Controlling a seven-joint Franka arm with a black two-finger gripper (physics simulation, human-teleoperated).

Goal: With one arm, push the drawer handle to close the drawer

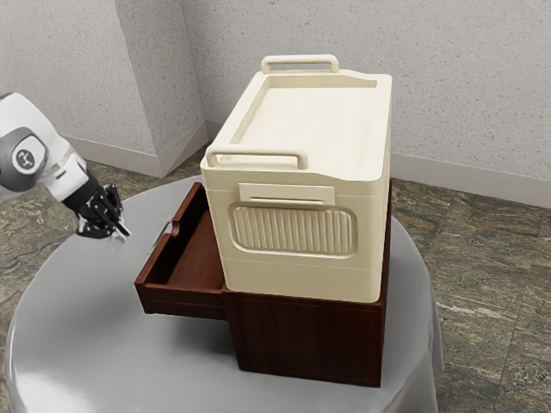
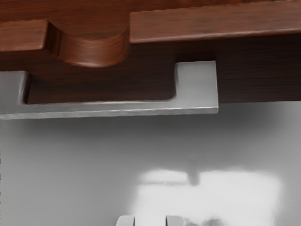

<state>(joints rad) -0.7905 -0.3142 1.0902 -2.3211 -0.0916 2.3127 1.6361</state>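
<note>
A red-brown wooden drawer (image 2: 211,23) has a rounded notch (image 2: 94,52) in its upper edge. Its flat silver handle (image 2: 197,87) stands out from the front on two arms. Beyond it lies the grey tabletop (image 2: 70,165) with a bright glare (image 2: 235,195). The pincer's (image 1: 121,230) pale fingertips (image 2: 125,221) stand apart, clear of the handle.

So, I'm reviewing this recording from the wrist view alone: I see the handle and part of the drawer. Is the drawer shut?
Observer: No, the exterior view shows the drawer standing out from its cabinet, toward the exterior view's left.
Operator: Anything on top of the cabinet?
Observer: Yes, a cream box rests on it.
Operator: And is the tool against the handle? I can't judge depth here.
Observer: No, seen from the side, there is a gap between the tool and the handle.
</note>
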